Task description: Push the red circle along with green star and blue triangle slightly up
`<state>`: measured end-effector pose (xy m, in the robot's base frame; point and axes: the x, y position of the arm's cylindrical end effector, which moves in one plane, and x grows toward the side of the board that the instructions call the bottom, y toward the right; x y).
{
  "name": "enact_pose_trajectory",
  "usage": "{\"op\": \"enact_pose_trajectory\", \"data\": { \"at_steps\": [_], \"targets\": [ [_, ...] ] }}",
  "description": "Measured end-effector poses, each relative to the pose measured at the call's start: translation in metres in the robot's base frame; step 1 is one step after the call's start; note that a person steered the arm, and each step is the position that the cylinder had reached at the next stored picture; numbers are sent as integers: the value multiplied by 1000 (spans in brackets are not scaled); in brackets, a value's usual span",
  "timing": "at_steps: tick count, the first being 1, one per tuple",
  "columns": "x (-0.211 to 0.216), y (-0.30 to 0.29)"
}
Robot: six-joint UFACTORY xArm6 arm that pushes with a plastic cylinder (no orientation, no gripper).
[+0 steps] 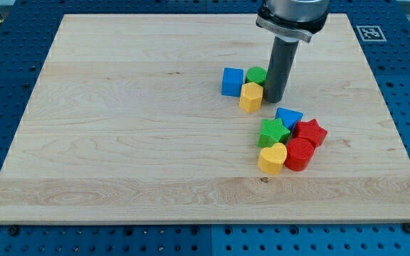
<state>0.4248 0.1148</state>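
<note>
The red circle [299, 154] sits at the lower right of the wooden board, touching a yellow heart [272, 158] on its left. The green star [273, 132] lies just above the heart, and the blue triangle [288, 116] is above the star. A red star [310, 132] sits to the right of the green star, above the red circle. My tip [274, 99] rests on the board above this cluster, just above the blue triangle and right beside a yellow hexagon [251, 97] and a green circle [257, 75].
A blue square [232, 82] lies left of the green circle. The wooden board [119, 142] lies on a blue perforated table. A fiducial marker [369, 33] is at the board's top right corner.
</note>
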Motion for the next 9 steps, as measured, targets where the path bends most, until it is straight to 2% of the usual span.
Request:
{"op": "enact_pose_trajectory", "data": {
  "at_steps": [1,3,4,5,6,9],
  "targets": [
    [19,39],
    [98,92],
    [123,81],
    [135,43],
    [137,13],
    [120,-24]
  ]
}}
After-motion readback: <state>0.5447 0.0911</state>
